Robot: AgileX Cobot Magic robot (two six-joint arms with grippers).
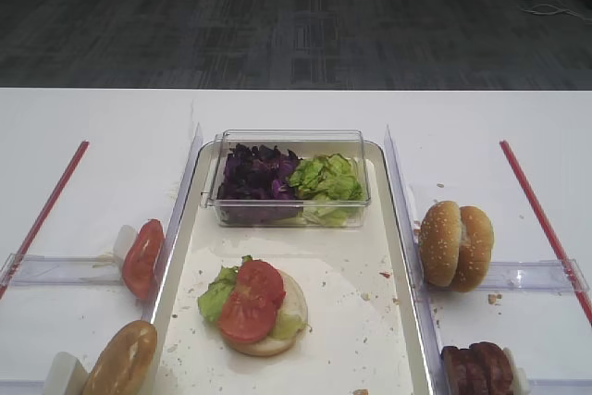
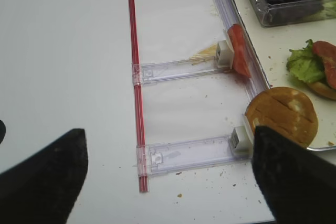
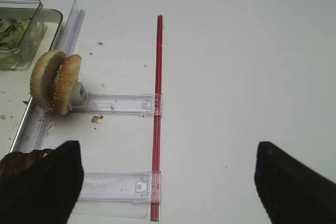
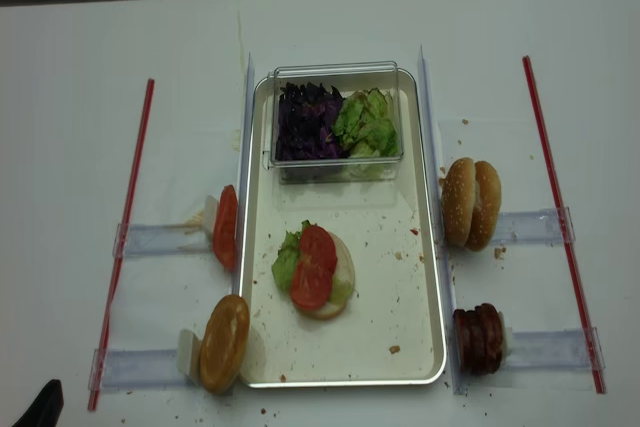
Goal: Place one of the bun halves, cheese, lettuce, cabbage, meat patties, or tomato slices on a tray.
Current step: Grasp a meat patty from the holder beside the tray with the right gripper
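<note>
The meat patties (image 4: 478, 339), dark reddish-brown mottled discs, are seen standing on edge in a clear plastic rack just right of the large cream-white, silver-rimmed tray (image 4: 420, 247), near its front corner. They lie at the lower left of the right gripper (image 3: 168, 182), whose jaws are spread wide and empty; the right arm is judged nearer
</note>
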